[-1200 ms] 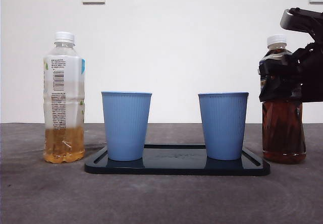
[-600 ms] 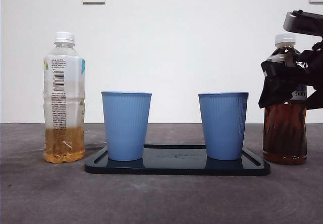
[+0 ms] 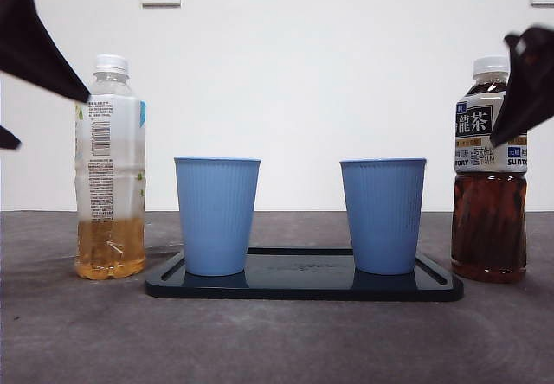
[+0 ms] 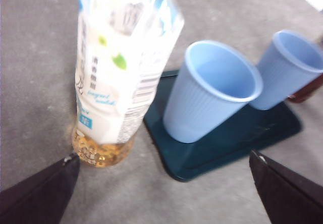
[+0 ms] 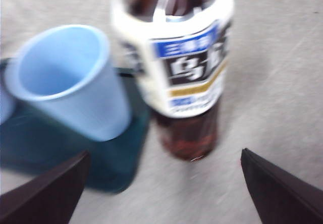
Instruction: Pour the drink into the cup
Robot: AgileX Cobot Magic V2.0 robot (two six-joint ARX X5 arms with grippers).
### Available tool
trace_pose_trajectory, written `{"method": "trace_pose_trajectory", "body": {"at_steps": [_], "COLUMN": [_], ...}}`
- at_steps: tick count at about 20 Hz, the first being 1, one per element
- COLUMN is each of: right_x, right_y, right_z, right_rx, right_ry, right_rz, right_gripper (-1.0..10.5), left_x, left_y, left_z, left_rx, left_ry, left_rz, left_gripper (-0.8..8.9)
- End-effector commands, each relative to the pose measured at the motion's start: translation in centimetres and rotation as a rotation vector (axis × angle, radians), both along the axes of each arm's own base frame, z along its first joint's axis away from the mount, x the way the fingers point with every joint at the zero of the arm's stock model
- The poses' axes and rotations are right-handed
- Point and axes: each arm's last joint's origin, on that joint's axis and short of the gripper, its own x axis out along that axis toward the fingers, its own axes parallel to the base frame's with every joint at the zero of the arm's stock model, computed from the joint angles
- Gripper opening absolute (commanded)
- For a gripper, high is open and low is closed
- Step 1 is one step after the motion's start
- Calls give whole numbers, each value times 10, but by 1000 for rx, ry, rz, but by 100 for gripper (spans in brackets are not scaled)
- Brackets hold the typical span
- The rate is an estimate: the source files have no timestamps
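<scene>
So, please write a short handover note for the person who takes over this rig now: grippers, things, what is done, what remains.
Left gripper: open, near the pale tea bottle, holding nothing.
Right gripper: open, near the dark tea bottle, holding nothing.
Both bottles stand capped on the table, either side of the tray.
Two blue cups stand upright on the tray; one looks empty.
Done: nothing poured.
Left: grasp, uncap, pour.
</scene>
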Motion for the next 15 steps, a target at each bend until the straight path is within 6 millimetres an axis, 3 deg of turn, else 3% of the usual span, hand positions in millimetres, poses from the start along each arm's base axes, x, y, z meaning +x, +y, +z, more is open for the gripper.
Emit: {"method": "trace_pose_trajectory", "body": {"at_steps": [1,7,15], "right_x": [-11,-37,-44], "right_y": [2,5,4], "right_z": [11,34,67], "right_rx": [73,170,167], "right_ry": [-17,64,18], "right_rz": [24,222,277], "right_gripper": [477,476,476], "left_x": [9,39,65], "left_y": [-6,-18,-25], "left_z": [-13,-31,-54], "left_rx": [28,56,52], "left_ry": [-5,-69,-111], "left_rz": [41,89,93], "left_gripper": [632,631,626]}}
